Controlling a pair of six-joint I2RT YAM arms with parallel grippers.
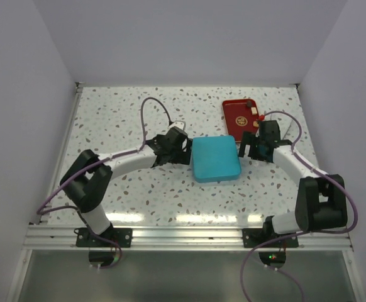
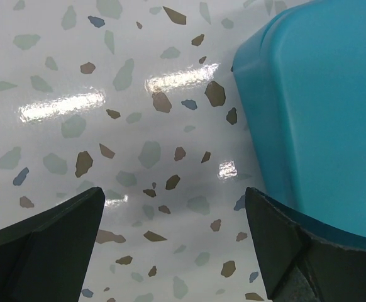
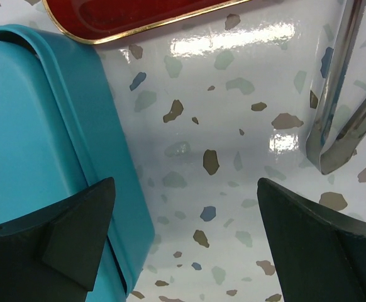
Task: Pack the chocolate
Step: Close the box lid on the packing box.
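A closed teal box [image 1: 216, 159] lies in the middle of the table, lid on. A few small chocolates show in the top view. My left gripper [image 1: 184, 153] sits low at the box's left side, open, with only bare tabletop between its fingers [image 2: 174, 190]; the teal box [image 2: 321, 107] runs along its right finger. My right gripper [image 1: 244, 149] sits at the box's right side, also open and holding nothing [image 3: 184, 182]. Its left finger [image 3: 76, 233] overlaps the edge of the teal box [image 3: 32, 138].
A red tray [image 1: 236, 116] with a gold rim lies behind the box at the right, with a few small chocolates on its right edge. Its rim [image 3: 139, 25] shows in the right wrist view. Metal tongs [image 3: 340, 113] lie right of the right gripper.
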